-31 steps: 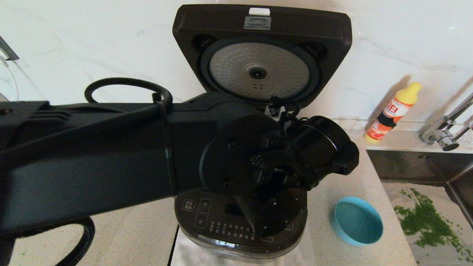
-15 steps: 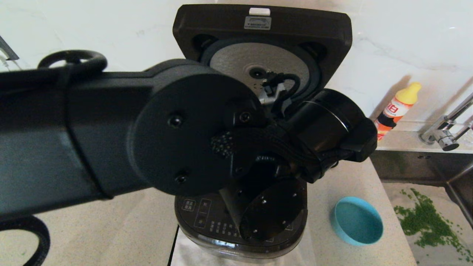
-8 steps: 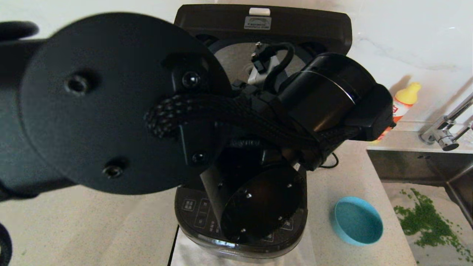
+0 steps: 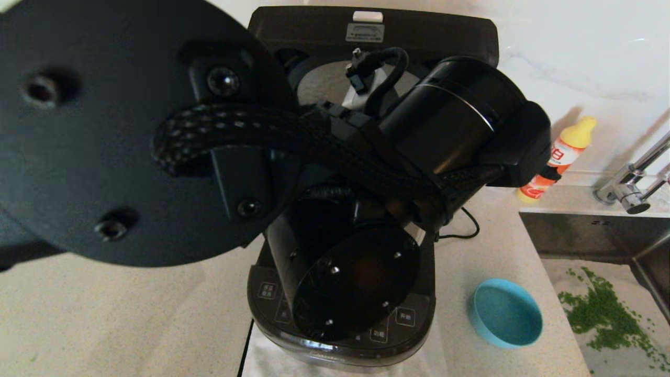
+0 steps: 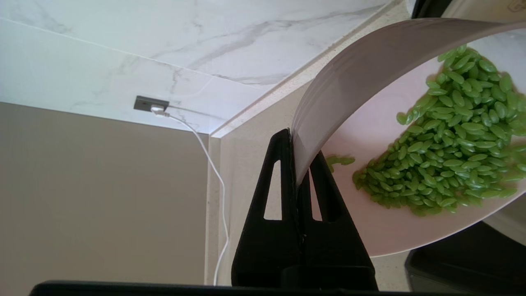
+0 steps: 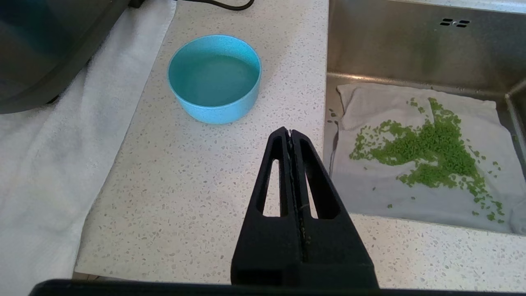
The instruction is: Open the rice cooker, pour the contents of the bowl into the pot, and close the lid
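Observation:
My left gripper point(image 5: 298, 148) is shut on the rim of the pale-pink bowl point(image 5: 370, 74), one finger inside the wall and one outside. The bowl is tilted, and its contents point(image 5: 452, 139), a heap of bright-green grains, lie against its lower side. In the head view my left arm point(image 4: 209, 131) is raised in front of the rice cooker point(image 4: 387, 330) and hides the bowl, the gripper and the pot. The lid point(image 4: 371, 31) stands open and upright behind the arm. My right gripper point(image 6: 291, 132) hangs shut and empty over the counter, right of the cooker.
A blue bowl point(image 4: 505, 312) sits on the counter right of the cooker, which rests on a white towel point(image 6: 49, 164). The sink point(image 6: 411, 49) at the right holds a cloth strewn with green bits point(image 6: 423, 156). An orange bottle point(image 4: 555, 157) and a tap point(image 4: 631, 193) stand behind.
My left arm has risen and come closer to the head camera, its wrist now level with the open lid. The blue bowl and the cooker have not moved.

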Controlling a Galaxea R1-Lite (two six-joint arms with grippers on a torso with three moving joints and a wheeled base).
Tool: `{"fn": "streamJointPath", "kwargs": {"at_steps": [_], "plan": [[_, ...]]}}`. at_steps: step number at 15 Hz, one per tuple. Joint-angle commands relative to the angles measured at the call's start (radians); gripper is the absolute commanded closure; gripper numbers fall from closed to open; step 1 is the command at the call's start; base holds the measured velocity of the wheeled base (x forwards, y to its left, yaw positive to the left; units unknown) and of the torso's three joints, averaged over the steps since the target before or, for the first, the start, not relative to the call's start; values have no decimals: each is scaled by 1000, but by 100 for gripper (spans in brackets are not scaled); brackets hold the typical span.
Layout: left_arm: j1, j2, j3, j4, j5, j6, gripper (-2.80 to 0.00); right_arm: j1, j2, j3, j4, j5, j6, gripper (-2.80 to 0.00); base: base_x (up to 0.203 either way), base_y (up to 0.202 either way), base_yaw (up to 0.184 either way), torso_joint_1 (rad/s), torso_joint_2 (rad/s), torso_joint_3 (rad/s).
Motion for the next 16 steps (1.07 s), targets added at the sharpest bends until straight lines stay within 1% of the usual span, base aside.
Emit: {"fn": "streamJointPath", "kwargs": {"at_steps": [1,6,7,9,10,12,13,14,15,16], "plan": [[0,3,1,-2,-20,-3,0,0,1,0,0,0,0,0,0,0,0,0,0,0],[-2,20,11,-4,-32,-13,0,0,1,0,0,0,0,0,0,0,0,0,0,0],[-2,22,13,-4,-47,-17,0,0,0,0,0,0,0,0,0,0,0,0,0,0],[6,31,16,-5,-92,-23,0,0,1,0,0,0,0,0,0,0,0,0,0,0],[24,38,12,-8,-105,-27,0,0,0,0,0,0,0,0,0,0,0,0,0,0],[39,45,8,-23,-209,-30,0,0,0,0,0,0,0,0,0,0,0,0,0,0],[44,49,3,-50,-243,-24,0,0,0,0,0,0,0,0,0,0,0,0,0,0],[56,60,3,-66,-254,-22,0,0,1,0,0,0,1,0,0,0,0,0,0,0],[63,64,1,-71,-280,-20,0,0,0,0,0,0,1,0,0,0,0,0,0,0],[63,67,1,-79,-294,-4,0,0,1,0,0,0,0,0,0,0,0,0,0,0]]}}
